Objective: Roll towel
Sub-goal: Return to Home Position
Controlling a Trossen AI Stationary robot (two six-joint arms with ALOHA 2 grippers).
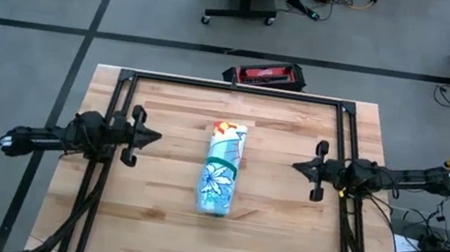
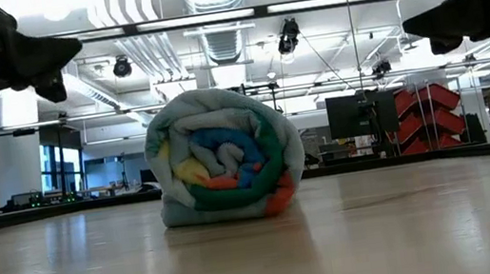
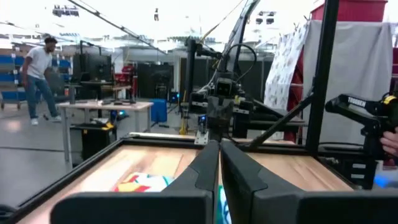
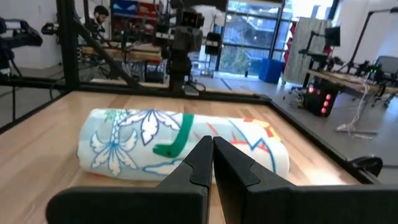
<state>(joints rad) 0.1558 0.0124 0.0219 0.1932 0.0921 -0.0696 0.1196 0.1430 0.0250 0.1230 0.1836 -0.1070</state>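
Claws first: left claw [image 1: 156,138] at 9 o'clock of the towel [image 1: 220,177], right claw [image 1: 297,165] at 3 o'clock, each well apart from it and hanging up off the counter [image 1: 157,223]. Both pinched shut, tips together, holding nothing.

Towel dead centre on the counter as a fat, tight roll, long axis running 12 to 6. Spiral of green, blue, yellow and red layers showing at the end in the low view. Looks finished rolling-wise, with no loose flap visible from above. No way of telling about the outer edge though, tucked under or not.

So pretty clearly the wrap-up step: getting both claws off to their rest spots. Nothing fancy needed next, just keeping them high and out toward 9 and 3, away from the roll, so as not to nudge it or pop it open.
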